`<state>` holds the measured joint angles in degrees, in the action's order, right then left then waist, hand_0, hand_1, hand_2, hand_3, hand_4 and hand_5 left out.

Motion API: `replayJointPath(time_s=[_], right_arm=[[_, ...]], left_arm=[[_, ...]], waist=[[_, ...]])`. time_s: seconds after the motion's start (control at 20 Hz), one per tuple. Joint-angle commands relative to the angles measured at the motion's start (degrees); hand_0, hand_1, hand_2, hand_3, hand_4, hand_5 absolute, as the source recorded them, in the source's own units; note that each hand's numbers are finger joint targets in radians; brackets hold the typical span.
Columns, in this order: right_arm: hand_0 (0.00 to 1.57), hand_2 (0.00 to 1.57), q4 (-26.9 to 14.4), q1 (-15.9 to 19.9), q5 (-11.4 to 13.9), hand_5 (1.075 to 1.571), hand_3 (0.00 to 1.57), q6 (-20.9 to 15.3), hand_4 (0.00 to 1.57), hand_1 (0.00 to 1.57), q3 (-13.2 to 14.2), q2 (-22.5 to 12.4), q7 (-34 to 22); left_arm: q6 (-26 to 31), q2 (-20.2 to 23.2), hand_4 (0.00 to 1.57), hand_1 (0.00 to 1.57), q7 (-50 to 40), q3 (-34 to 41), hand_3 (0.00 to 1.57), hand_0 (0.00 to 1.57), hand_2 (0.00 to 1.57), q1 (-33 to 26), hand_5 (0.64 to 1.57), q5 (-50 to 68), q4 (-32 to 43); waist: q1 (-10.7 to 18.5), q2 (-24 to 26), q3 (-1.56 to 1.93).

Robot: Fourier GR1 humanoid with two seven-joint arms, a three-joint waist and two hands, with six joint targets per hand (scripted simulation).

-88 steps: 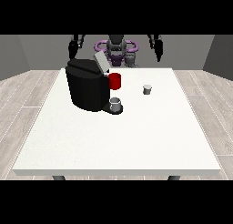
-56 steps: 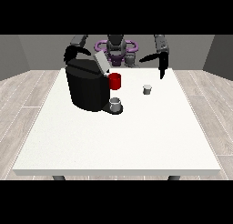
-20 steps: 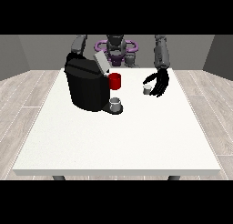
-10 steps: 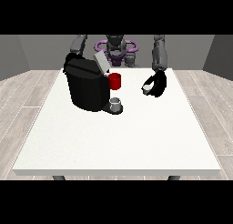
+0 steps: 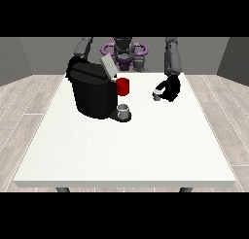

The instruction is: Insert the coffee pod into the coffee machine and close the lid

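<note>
Between the bulky black coffee machine [image 5: 94, 93] with its raised grey lid [image 5: 108, 66] and the small grey coffee pod [image 5: 157, 95] the white desk [image 5: 126, 145] lies bare — only the red pod holder and a small grey cup [image 5: 124, 110] crowd the machine's near side.

Hand at the view's right [image 5: 171, 89] hangs low on a steep forearm (fingers curled inward)

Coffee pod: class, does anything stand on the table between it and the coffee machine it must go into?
No. The red pod holder is part of the coffee machine, and the table between it and the coffee pod is bare. The hand at the view's right is already at the pod, nothing between them.
</note>
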<state>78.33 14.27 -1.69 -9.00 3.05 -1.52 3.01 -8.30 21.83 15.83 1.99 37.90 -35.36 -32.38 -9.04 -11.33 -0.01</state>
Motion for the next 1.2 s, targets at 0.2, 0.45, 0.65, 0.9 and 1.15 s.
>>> replayJointPath(time_s=[0.2, 0.45, 0.65, 0.9, 1.15], right_arm=[[0.0, 0.0, -5.05, -0.99, 2.09, 1.571, 0.0, -2.22, 0.51, 0.0, -1.26, 1.44, 1.39], [0.0, 0.0, -7.22, -0.48, 0.27, 1.571, 0.0, -0.07, 0.49, 0.0, 0.34, 0.54, 1.5], [0.0, 0.0, -5.14, -2.35, -1.33, 1.571, 0.0, 3.32, 0.48, 0.0, 0.71, -0.87, 5.25], [0.0, 0.0, -3.56, -0.29, -1.22, 1.571, 0.0, 2.0, 0.5, 0.0, -0.18, 0.55, 3.62], [0.0, 0.0, -1.6, 1.13, 0.46, 1.571, 0.0, 1.48, 0.49, 0.0, -1.38, -0.69, -0.32]], left_arm=[[7.03, -2.38, 0.59, 1.34, -0.97, -2.55, 1.36, 1.34, 1.4, 4.81, 1.571, -0.67, -4.39], [11.0, -2.33, 0.54, 1.26, -4.54, -2.57, 1.29, 1.26, 1.33, 9.88, 1.571, -0.6, -6.65], [13.73, 3.14, 0.57, 1.23, -2.04, 1.06, 1.29, 1.23, 1.32, 12.01, 1.571, 0.95, -5.43], [15.6, 3.83, 0.56, 1.25, -1.45, 2.34, 1.29, 1.25, 1.33, 14.43, 1.571, 1.43, -6.04], [14.48, 3.91, 0.52, 1.07, -4.48, 3.09, 1.23, 1.07, 1.22, 18.49, 1.571, 0.59, -6.26]], waist=[[2.29, 5.92, 0.01], [1.65, 7.34, 0.04], [-1.32, 4.19, 0.02], [-1.66, 3.47, 0.01], [-3.91, 3.16, 0.0]])
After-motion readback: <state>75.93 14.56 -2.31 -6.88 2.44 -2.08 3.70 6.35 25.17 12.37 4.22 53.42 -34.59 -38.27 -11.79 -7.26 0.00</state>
